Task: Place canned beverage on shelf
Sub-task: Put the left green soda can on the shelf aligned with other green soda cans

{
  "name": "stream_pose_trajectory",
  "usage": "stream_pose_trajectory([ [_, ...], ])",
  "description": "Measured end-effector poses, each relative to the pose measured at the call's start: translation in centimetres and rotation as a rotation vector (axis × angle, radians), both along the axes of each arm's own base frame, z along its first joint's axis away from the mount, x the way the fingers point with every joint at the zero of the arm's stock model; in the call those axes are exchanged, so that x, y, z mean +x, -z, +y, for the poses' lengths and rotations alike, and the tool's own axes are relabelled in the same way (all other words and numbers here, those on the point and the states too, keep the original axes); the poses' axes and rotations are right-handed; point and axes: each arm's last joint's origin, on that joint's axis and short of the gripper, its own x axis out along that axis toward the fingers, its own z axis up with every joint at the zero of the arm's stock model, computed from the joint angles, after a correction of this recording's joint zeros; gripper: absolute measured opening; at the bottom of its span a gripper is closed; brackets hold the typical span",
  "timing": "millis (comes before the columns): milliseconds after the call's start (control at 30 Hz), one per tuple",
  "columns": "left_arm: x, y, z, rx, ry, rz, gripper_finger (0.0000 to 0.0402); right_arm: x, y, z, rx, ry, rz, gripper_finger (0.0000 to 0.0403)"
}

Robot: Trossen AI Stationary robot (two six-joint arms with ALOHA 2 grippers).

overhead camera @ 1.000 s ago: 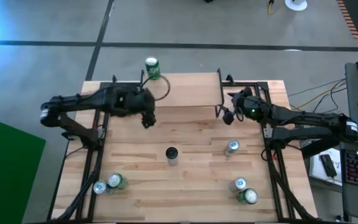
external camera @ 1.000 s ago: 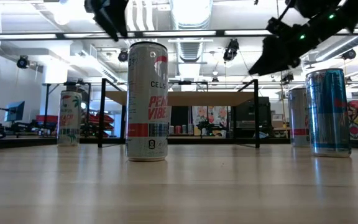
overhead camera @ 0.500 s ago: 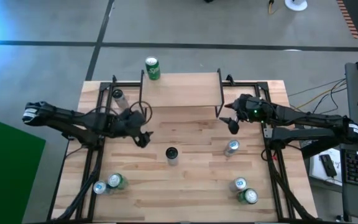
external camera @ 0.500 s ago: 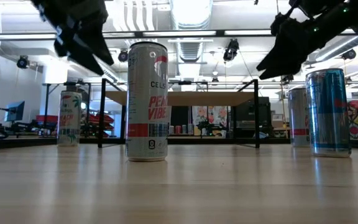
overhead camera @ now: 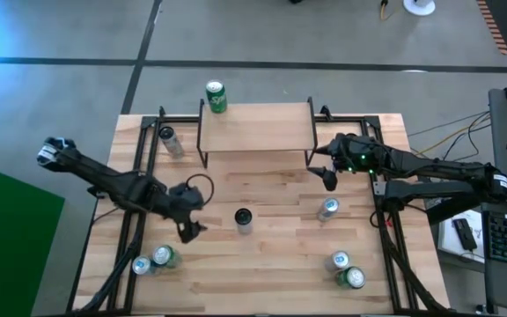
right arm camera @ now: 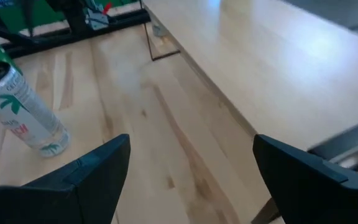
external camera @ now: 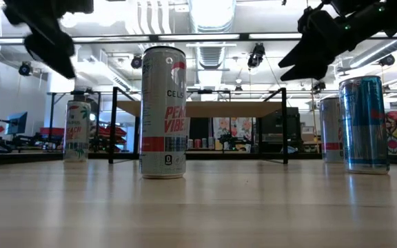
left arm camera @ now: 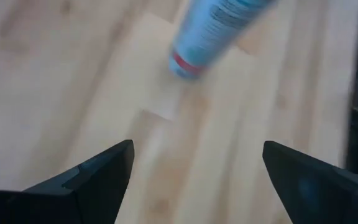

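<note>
The shelf (overhead camera: 256,125) stands at the table's far middle, and a green can (overhead camera: 216,97) stands at its far left corner. A white can (overhead camera: 243,220) stands upright mid-table, tall in the low view (external camera: 163,112). My left gripper (overhead camera: 187,231) hangs open to that can's left, above the table and pointing down; its wrist view shows a bluish can (left arm camera: 216,28) ahead of the fingers. My right gripper (overhead camera: 326,176) hangs open in the air just off the shelf's near right leg, beside the shelf top (right arm camera: 278,56). Neither holds anything.
More cans stand about: one left of the shelf (overhead camera: 167,139), one right of centre (overhead camera: 326,210), two near the left front corner (overhead camera: 152,260) and two near the right front corner (overhead camera: 346,269). Black frame rails (overhead camera: 135,211) run along both table sides.
My left gripper has swung from just in front of the shelf's left end toward the table's near left, sinking and tipping further downward, still open. My right gripper has turned a little where it hangs.
</note>
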Motion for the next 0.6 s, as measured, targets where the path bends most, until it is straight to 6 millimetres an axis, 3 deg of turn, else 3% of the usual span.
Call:
stream_pose_trajectory([
  [100,-0.3,-1.5,-1.2,-0.088,0.046,0.070,0.0343,0.1,-0.1,0.0,-0.005,0.001,-0.016,0.0329],
  [233,-0.4,-2.7,-2.5,-0.078,0.096,0.158,0.0343,0.1,-0.2,-0.1,-0.011,0.005,-0.018,0.0329],
  [600,2.3,-1.0,-5.8,-0.062,0.132,0.440,0.0343,0.2,0.0,-0.1,-0.047,-0.012,0.003,0.0329],
])
